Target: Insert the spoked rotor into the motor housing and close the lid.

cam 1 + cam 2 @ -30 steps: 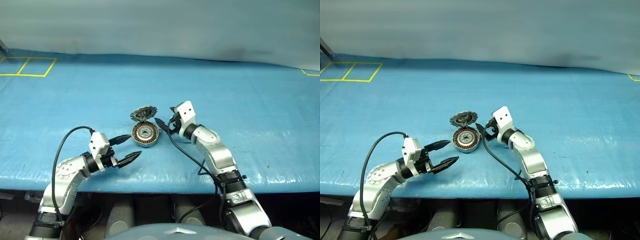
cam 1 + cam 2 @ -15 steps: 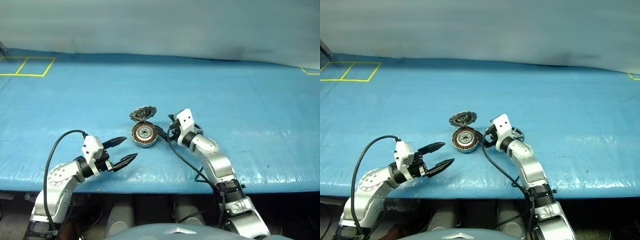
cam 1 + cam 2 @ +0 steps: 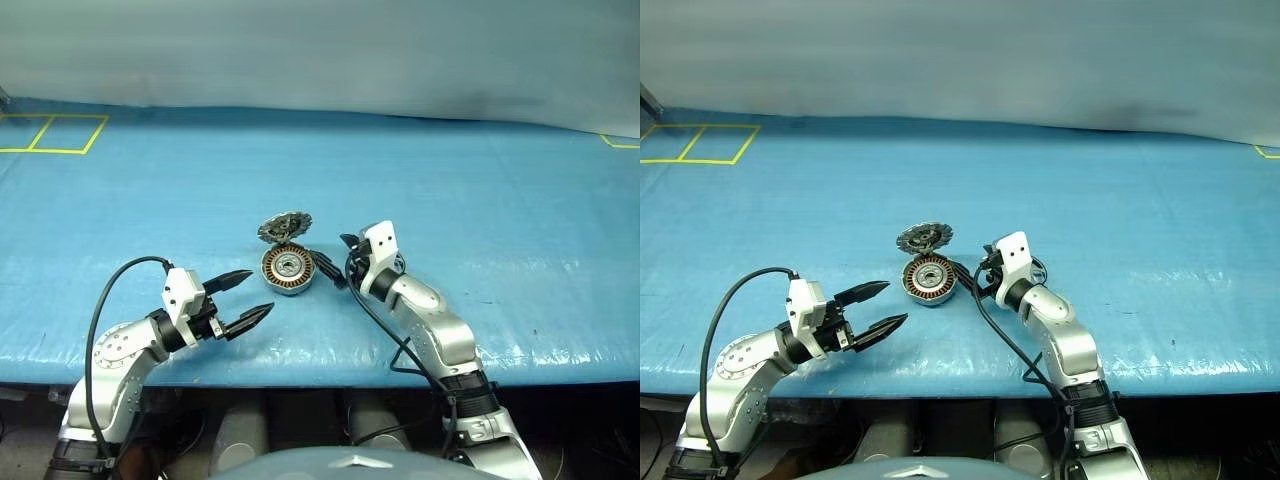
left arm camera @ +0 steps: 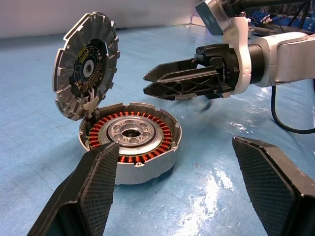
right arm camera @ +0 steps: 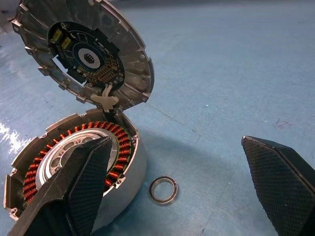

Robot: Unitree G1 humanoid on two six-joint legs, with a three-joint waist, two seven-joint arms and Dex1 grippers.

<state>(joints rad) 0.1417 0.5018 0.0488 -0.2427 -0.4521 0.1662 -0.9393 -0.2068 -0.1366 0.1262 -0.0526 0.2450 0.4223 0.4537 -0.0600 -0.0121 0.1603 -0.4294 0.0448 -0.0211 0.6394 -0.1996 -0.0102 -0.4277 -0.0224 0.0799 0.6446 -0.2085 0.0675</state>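
The motor housing (image 3: 289,270), a round silver cup with copper windings around a silvery holed centre, sits mid-table on the blue mat. Its lid (image 3: 285,226) stands upright on the hinge at the far edge, with the dark notched inner face (image 4: 86,64) towards me. The spoked rotor is hidden or out of view. My left gripper (image 3: 258,293) is open, just left of and nearer than the housing, pointing at it. My right gripper (image 3: 335,258) is open close to the housing's right side, with nothing between its fingers (image 5: 275,177).
A tiny thin ring (image 5: 163,190) lies on the mat right beside the housing. The blue mat (image 3: 480,200) stretches wide to the back and sides. Yellow tape squares (image 3: 55,133) mark the far left. Black cables trail from both wrists near the front edge.
My right gripper has drawn back a little from the housing and rolled at the wrist. The left gripper has also drawn back slightly; the housing and lid have kept their places.
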